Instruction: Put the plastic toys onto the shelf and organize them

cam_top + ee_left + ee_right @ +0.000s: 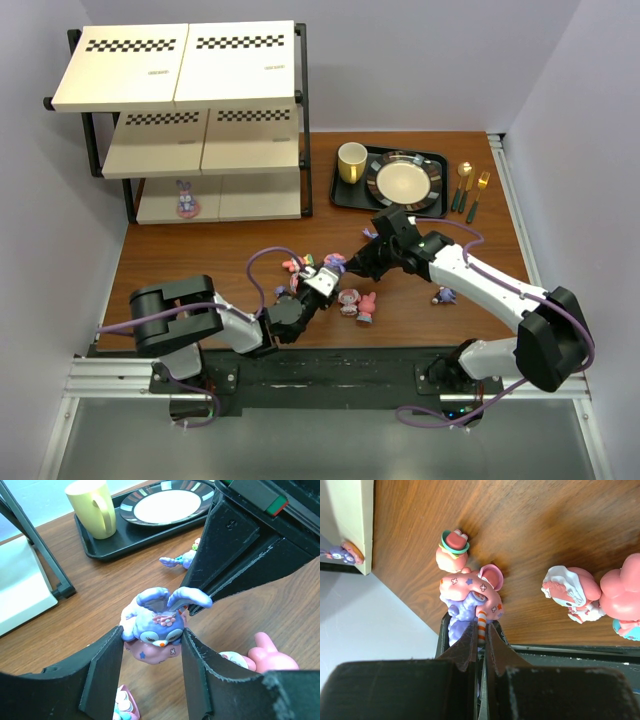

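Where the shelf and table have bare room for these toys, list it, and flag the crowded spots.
The shelf's top board and middle board look bare. Its bottom board is free right of the purple bunny. Bare table wood lies in front of the shelf. Crowded: table centre, where left gripper and right gripper hold one bunny figurine among loose toys.

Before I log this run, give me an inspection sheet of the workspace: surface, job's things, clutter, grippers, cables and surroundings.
Surface: brown wooden table.
Job's things: shelf far left, one figurine on its bottom tier; other toys loose on the table, mid-front.
Clutter: black tray holding yellow mug and plate; gold cutlery beside it.
Grippers: left gripper jaws flank the purple bunny, seemingly touching; right gripper jaws pinch a striped part of it.
Cables: purple cables along both arms.
Surroundings: pale walls on three sides.
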